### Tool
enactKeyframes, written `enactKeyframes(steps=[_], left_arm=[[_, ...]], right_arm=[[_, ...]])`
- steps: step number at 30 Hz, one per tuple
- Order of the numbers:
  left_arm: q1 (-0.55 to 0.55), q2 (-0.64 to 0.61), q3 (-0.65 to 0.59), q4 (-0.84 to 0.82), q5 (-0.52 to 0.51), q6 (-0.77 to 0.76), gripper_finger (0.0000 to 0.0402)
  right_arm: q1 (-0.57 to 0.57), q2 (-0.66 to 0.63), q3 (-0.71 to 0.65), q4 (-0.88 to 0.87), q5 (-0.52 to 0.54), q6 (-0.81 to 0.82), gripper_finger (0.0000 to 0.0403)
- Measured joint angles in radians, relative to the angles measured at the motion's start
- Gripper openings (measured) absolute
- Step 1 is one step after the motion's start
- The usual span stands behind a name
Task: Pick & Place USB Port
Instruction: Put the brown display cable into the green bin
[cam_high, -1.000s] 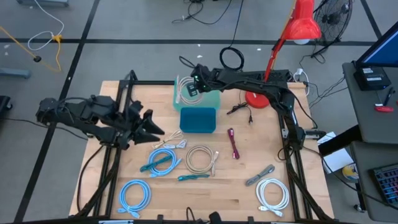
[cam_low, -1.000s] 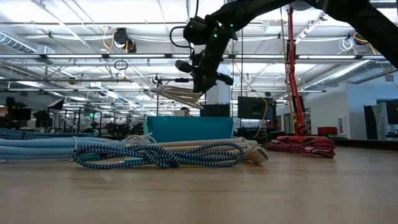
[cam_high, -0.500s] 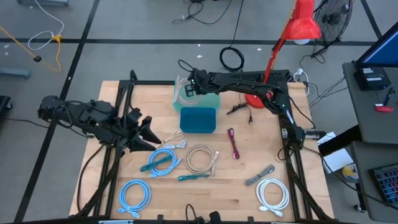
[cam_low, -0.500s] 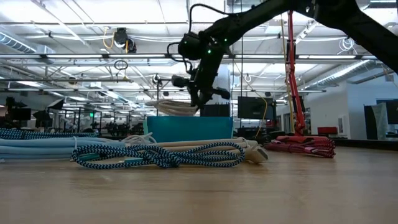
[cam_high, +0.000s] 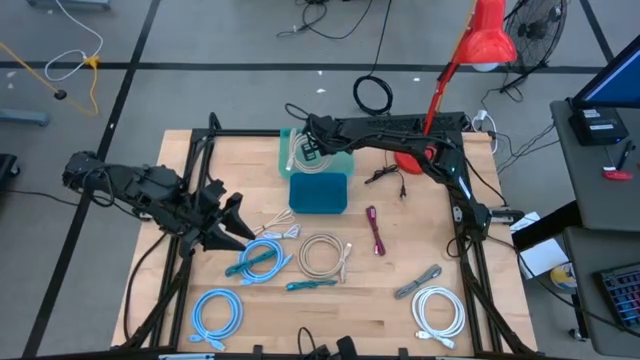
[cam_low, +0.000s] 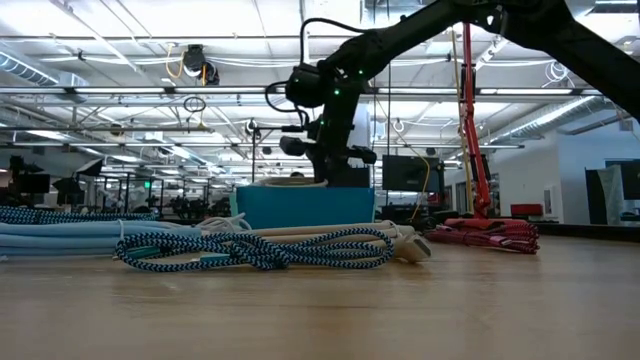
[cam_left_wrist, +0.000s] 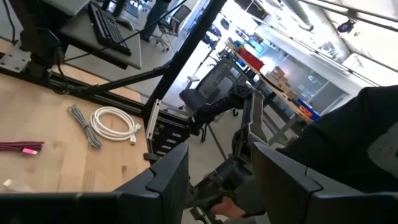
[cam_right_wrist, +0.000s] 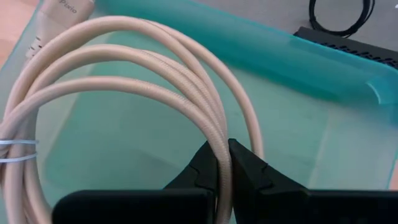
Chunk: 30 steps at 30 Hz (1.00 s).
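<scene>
A beige coiled USB cable (cam_right_wrist: 155, 81), bound by a small tie, hangs inside the translucent teal bin (cam_high: 338, 160) at the table's far middle. My right gripper (cam_high: 312, 138) reaches over the bin from the right and is shut on the coil. In the low view the coil (cam_low: 290, 182) shows at the level of the teal box's top, under that gripper (cam_low: 328, 165). My left gripper (cam_high: 238, 218) hovers open above the table's left part, pointing level with nothing between its fingers (cam_left_wrist: 168, 180). My right gripper pinches one strand of the coil's loop (cam_right_wrist: 219, 144) between its two shut fingers (cam_right_wrist: 198, 167). The fingers slant down from the table's right and far side, lying across the strand. The coil hangs below and in front of them, inside the bin's walls.
A darker teal box (cam_high: 318, 192) stands just in front of the bin. Loose coiled cables lie across the near half: blue (cam_high: 262, 257) (cam_high: 217, 312), beige (cam_high: 322, 254), white (cam_high: 439, 310), grey (cam_high: 417, 282), pink (cam_high: 375, 232). A red lamp's base (cam_high: 412, 158) stands right of the bin.
My right gripper has sunk with the beige coil, from above the bin down into it, tipping a little steeper. My left arm has swung a little toward the table's near edge, its gripper unchanged.
</scene>
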Motion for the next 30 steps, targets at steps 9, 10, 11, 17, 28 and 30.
enactKeyframes(steps=[9,10,11,17,28,30], left_arm=[[0.000,0.000,0.000,0.001,-0.007,0.000,0.0179],[0.000,0.000,0.000,0.001,-0.011,0.000,0.0179],[0.000,0.000,0.000,0.001,-0.014,0.000,0.0179],[0.000,0.000,0.000,0.002,-0.018,-0.004,0.0179],[0.000,0.000,0.000,0.002,-0.018,-0.005,0.0179],[0.000,0.000,0.000,0.002,-0.018,-0.008,0.0179]], right_arm=[[-0.001,0.000,-0.054,0.019,0.002,0.021,0.0009],[-0.001,0.000,-0.068,0.019,0.003,0.029,0.0009],[-0.002,0.000,-0.082,0.021,0.003,0.038,0.0009],[0.000,0.000,-0.132,0.079,-0.024,0.053,0.0009],[0.001,0.000,-0.126,0.162,-0.004,0.056,0.0009],[0.001,0.000,-0.126,0.164,0.004,0.078,0.0009]])
